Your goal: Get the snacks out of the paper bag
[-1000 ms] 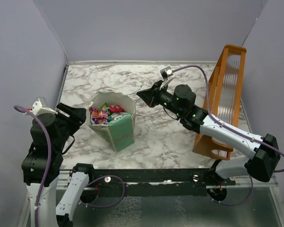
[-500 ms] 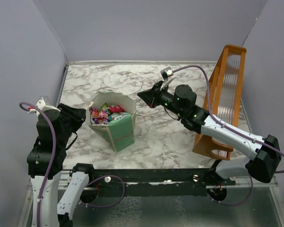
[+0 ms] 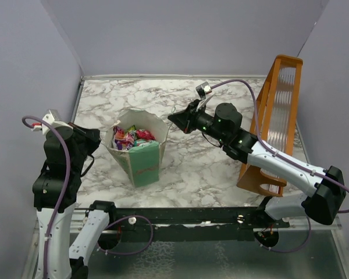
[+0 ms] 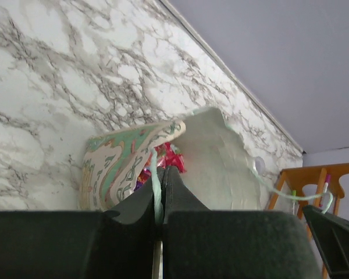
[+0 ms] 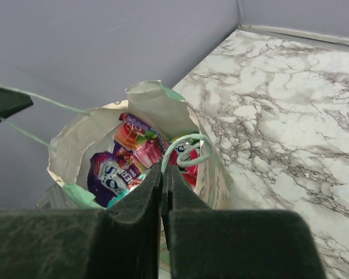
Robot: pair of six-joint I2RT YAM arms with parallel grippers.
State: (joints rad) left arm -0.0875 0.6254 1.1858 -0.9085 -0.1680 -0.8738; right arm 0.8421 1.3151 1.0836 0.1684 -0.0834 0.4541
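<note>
The paper bag stands open on the marble table, green outside and white inside. Snacks in purple, pink and red fill it. My left gripper is at the bag's left rim, and the left wrist view shows it shut on a thin pale string handle, with red snacks just beyond. My right gripper is at the bag's right rim. In the right wrist view it is shut on the other string handle, above a purple snack.
An orange wooden rack stands at the right edge of the table, behind my right arm. Grey walls close in the table on the left, back and right. Bare marble lies in front of the bag.
My left gripper has shut on the bag's left string handle. The bag has turned and shifted slightly to the left. My right gripper has stayed shut on its handle.
</note>
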